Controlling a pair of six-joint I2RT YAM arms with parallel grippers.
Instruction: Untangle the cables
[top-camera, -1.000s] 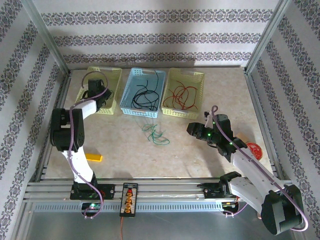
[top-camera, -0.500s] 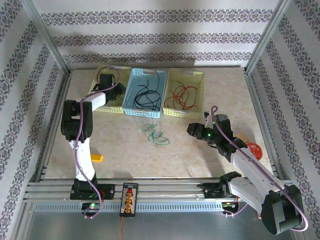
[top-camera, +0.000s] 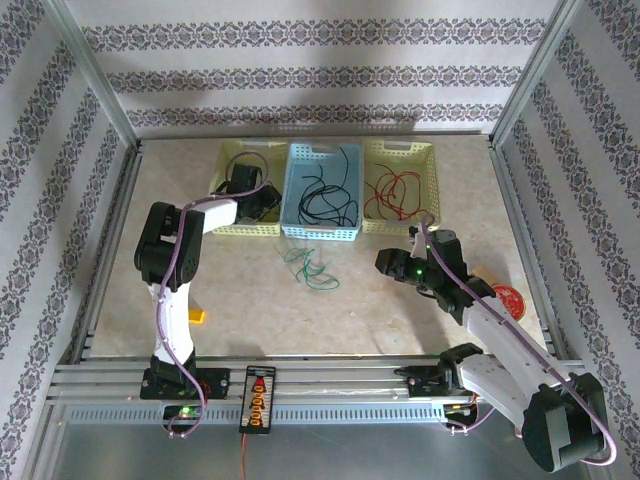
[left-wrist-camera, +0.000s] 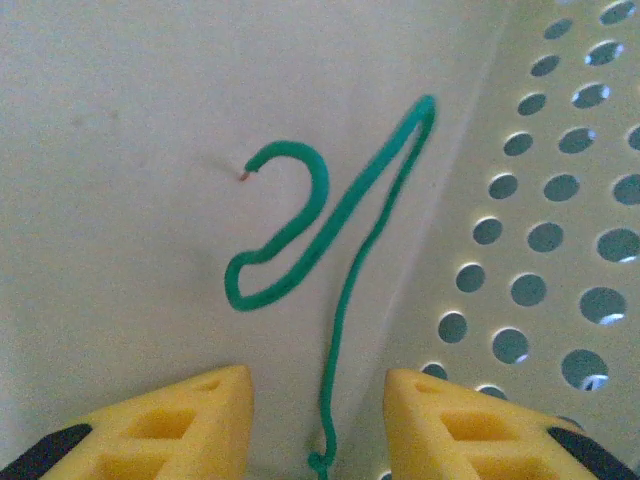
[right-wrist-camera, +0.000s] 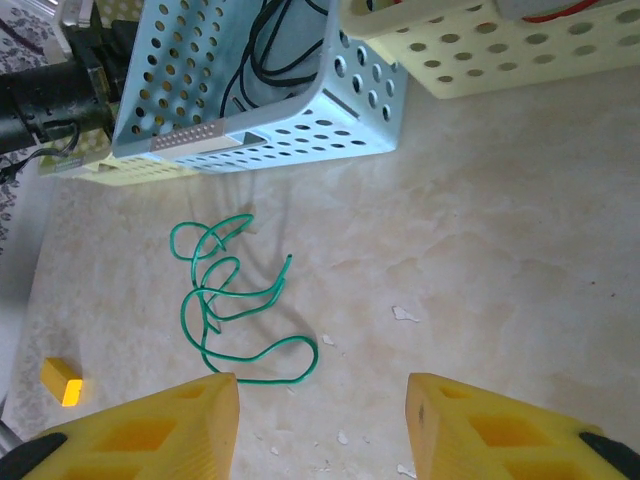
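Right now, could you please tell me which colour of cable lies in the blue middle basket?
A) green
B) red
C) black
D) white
C: the black cables lie inside the blue basket. The red cables sit in the yellow basket beside it on the right arm's side, and loose green cables lie on the table.

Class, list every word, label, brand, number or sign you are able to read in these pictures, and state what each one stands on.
No text reads clearly in any view.
Small black device: a row of orange marks, too small to read.
Pale strip on the blue basket: dotted and blurred, no letters legible.
Red round object: markings too small to read.
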